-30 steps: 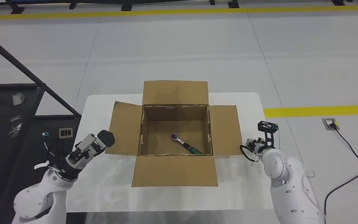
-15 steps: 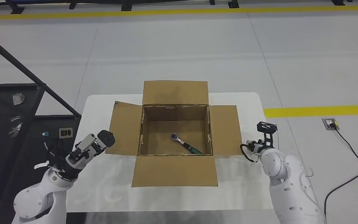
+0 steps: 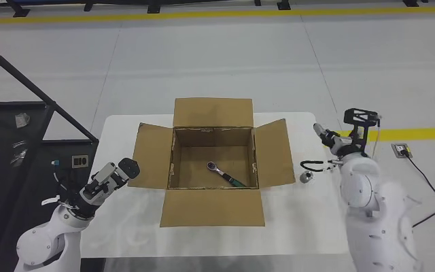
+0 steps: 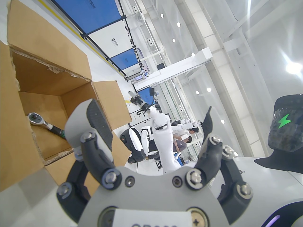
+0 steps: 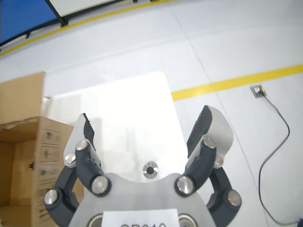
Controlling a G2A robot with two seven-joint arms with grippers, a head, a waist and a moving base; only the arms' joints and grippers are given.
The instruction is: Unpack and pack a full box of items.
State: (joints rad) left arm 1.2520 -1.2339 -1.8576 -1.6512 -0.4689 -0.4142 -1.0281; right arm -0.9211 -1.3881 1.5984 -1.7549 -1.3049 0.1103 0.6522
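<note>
Top view: judged wrench (image 3: 224,173) in box (image 3: 212,207) heavy, rigid, slick steel; best gripped mid-handle. Found left gripper (image 4: 151,109), right gripper (image 5: 144,114) wide open, empty.

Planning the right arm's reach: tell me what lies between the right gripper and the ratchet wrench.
Top view: bare table, then the box flap and side wall, separate the right gripper from the ratchet wrench.

You are viewing: left end effector (image 4: 151,109), jaws gaping apart; ratchet wrench (image 4: 45,125) lying on floor of open cardboard box (image 4: 47,81).
</note>
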